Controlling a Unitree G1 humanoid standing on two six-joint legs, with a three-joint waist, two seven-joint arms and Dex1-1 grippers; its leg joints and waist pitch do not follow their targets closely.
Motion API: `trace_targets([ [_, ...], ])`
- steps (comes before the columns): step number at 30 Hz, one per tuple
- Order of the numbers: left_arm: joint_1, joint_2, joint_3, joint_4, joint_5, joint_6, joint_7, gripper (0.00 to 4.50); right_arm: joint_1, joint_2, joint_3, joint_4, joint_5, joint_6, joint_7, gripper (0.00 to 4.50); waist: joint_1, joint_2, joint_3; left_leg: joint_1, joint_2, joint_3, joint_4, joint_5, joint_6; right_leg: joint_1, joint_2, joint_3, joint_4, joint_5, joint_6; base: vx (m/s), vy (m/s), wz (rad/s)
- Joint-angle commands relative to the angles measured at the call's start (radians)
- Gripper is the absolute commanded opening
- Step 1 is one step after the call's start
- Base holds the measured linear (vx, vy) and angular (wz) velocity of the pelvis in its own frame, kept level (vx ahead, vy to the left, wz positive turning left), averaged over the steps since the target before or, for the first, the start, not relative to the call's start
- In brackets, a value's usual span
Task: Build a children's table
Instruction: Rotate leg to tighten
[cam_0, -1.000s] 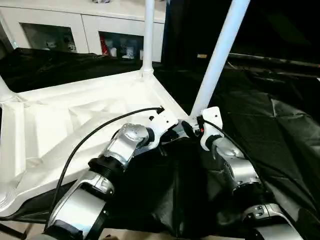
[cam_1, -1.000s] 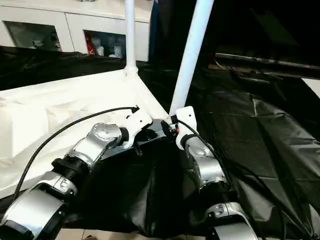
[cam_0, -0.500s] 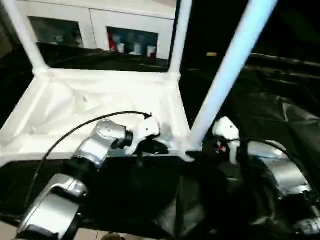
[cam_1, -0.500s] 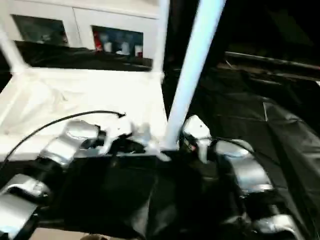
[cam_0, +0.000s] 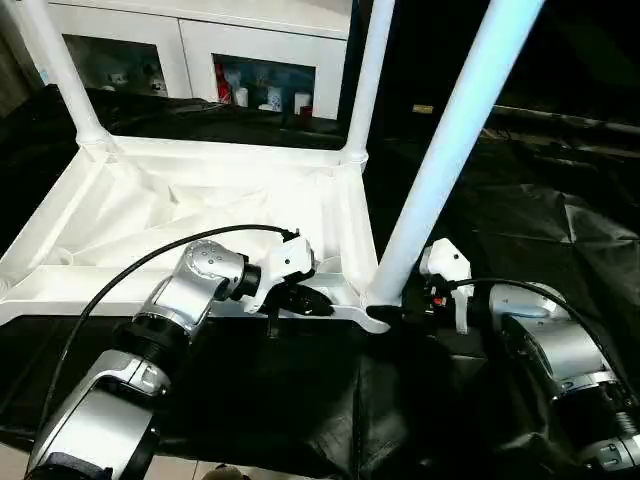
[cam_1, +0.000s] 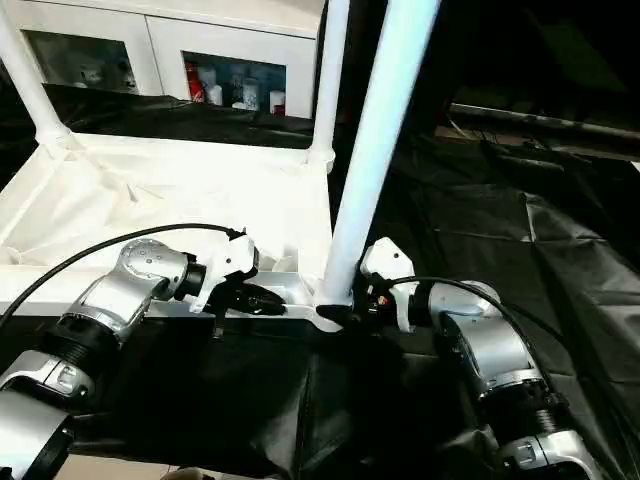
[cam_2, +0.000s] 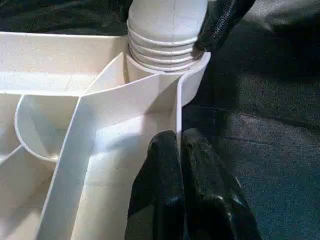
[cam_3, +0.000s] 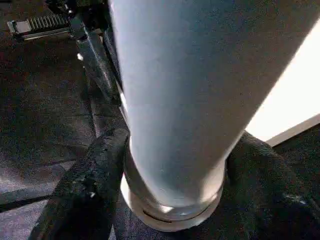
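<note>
The children's table lies upside down on a black sheet, its white ribbed top (cam_0: 150, 215) facing up. Three white legs stand in corner sockets: far left (cam_0: 58, 70), far right (cam_0: 368, 80) and near right (cam_0: 450, 150). My left gripper (cam_0: 315, 303) is at the near rim beside the near-right socket, shut on the thin rim wall (cam_2: 176, 107). My right gripper (cam_1: 350, 312) is at that leg's collared base (cam_3: 172, 200), with a finger (cam_3: 80, 185) pressed on each side of it.
A white cabinet (cam_0: 200, 60) with glass doors stands behind the table. The crumpled black sheet (cam_0: 540, 230) covers the floor to the right and front. A black cable (cam_0: 130, 275) arcs over my left forearm.
The whole view has swung, bringing the far-left leg into sight. Both grippers stay at the near-right corner. My right forearm now lies lower and further right of the leg.
</note>
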Motion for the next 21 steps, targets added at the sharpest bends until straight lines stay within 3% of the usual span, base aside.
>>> trace_targets([
  [1, 0.006, -0.029, 0.012, -0.011, -0.022, -0.012, 0.010, 0.00, 0.006, 0.010, 0.037, -0.011, -0.005, 0.010, 0.019, 2.71, -0.001, -0.004, -0.052, 0.006, 0.023, -0.005, -0.062, -0.195, 0.051, 0.048, -0.045, 0.034, -0.070, -0.166, -0.217, 0.000, 0.000, 0.00],
  [8, -0.007, -0.053, 0.028, 0.027, 0.008, -0.005, 0.124, 0.00, 0.037, 0.052, 0.015, -0.011, -0.014, 0.031, -0.078, 2.64, -0.001, -0.005, -0.047, 0.008, 0.023, -0.006, -0.067, -0.236, 0.037, 0.041, -0.045, 0.034, -0.080, -0.247, -0.194, 0.000, 0.000, 0.00],
  [12, -0.025, -0.142, 0.047, 0.070, 0.026, 0.022, 0.293, 0.00, 0.045, 0.185, -0.066, 0.063, -0.035, 0.073, -0.364, 2.63, -0.009, -0.007, -0.046, 0.005, 0.019, -0.012, -0.072, -0.273, 0.002, 0.040, -0.045, 0.032, -0.087, -0.344, -0.155, 0.000, 0.000, 0.00],
  [14, -0.028, -0.172, 0.041, 0.080, 0.036, 0.026, 0.330, 0.00, 0.043, 0.227, -0.086, 0.084, -0.043, 0.085, -0.451, 2.62, -0.015, -0.001, -0.045, 0.009, 0.018, -0.012, -0.074, -0.299, -0.008, 0.034, -0.045, 0.033, -0.094, -0.377, -0.142, 0.000, 0.000, 0.00],
  [16, -0.036, -0.245, 0.026, 0.096, 0.042, 0.038, 0.379, 0.00, 0.023, 0.330, -0.133, 0.136, -0.051, 0.112, -0.640, 2.62, -0.019, 0.004, -0.046, 0.010, 0.017, -0.014, -0.075, -0.308, -0.014, 0.032, -0.045, 0.034, -0.096, -0.388, -0.135, 0.000, 0.000, 0.00],
  [21, -0.049, -0.301, 0.014, 0.118, 0.061, 0.039, 0.416, 0.00, -0.017, 0.401, -0.118, 0.197, -0.090, 0.072, -0.732, 2.62, -0.033, 0.010, -0.046, 0.010, 0.014, -0.016, -0.078, -0.352, -0.016, 0.030, -0.040, 0.032, -0.104, -0.395, -0.123, 0.000, 0.000, 0.00],
])
